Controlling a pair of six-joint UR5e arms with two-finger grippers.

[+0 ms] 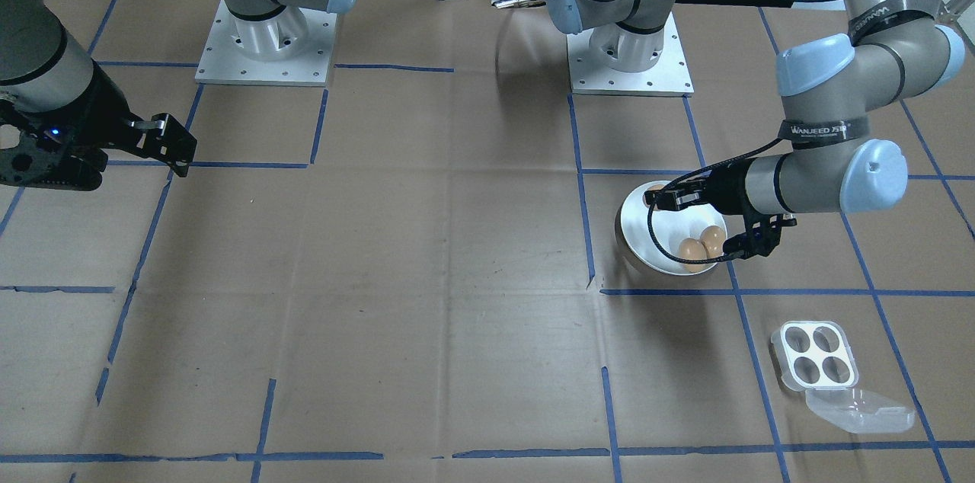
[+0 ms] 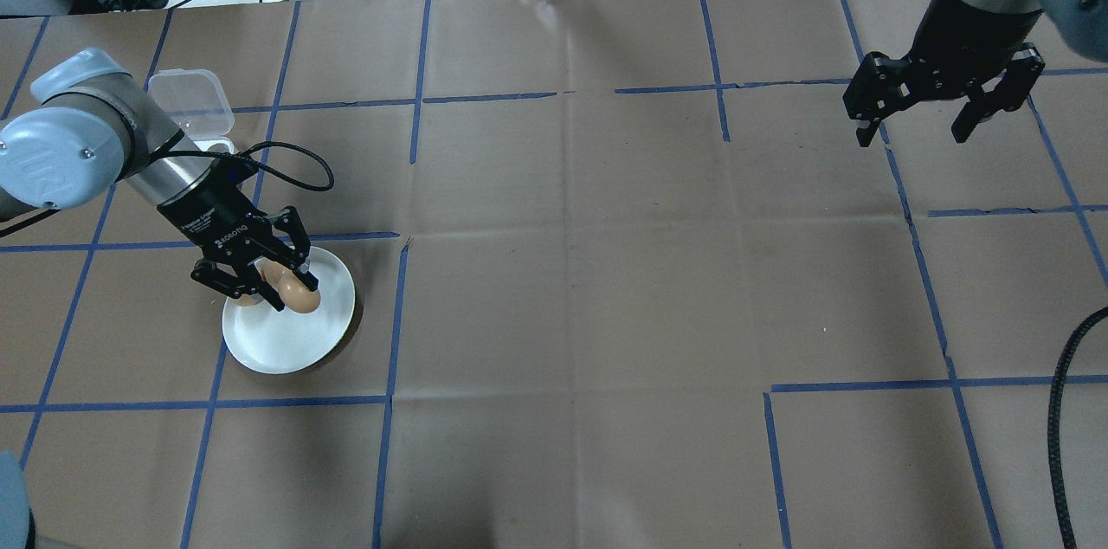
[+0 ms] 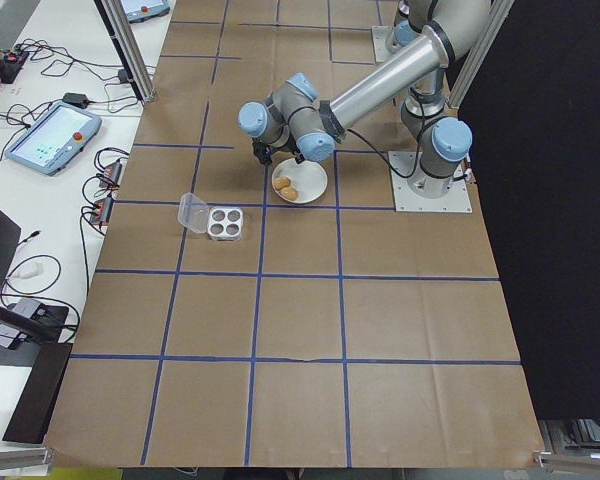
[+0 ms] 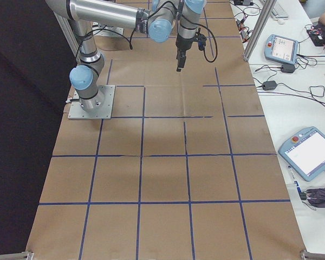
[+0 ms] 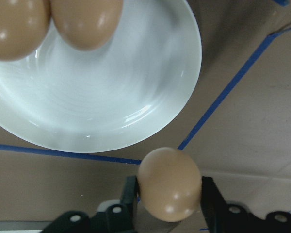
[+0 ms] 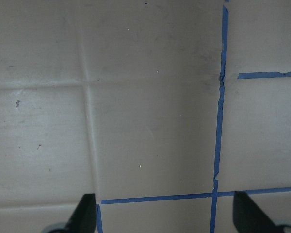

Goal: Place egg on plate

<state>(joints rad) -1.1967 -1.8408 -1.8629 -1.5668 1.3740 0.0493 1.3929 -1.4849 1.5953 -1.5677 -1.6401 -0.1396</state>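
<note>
The left gripper [image 5: 169, 204], marked "ROBOTIQ" on its black body, is grasping a brown egg [image 5: 169, 184] between its two fingers. A strap on the left arm [image 1: 826, 163] is reading "WANJEED". The egg is smooth, matte tan, with small glints of light; its long axis is running roughly along the gripper's fingers, narrower end toward the wrist camera.

The gripper is hanging over the plate [image 2: 325, 324], which is sitting toward the desk's left end, nearer the robot's edge. The plate is round, plain white, faintly ringed. Two more brown eggs [image 1: 702, 245] are lying on it, touching each other, near its rim.

A clear four-hole egg box [image 1: 813, 355], lid open, is sitting near the desk's far left corner.

The right gripper [image 2: 917, 129] is hanging open and holding nothing near the desk's right end.
</note>
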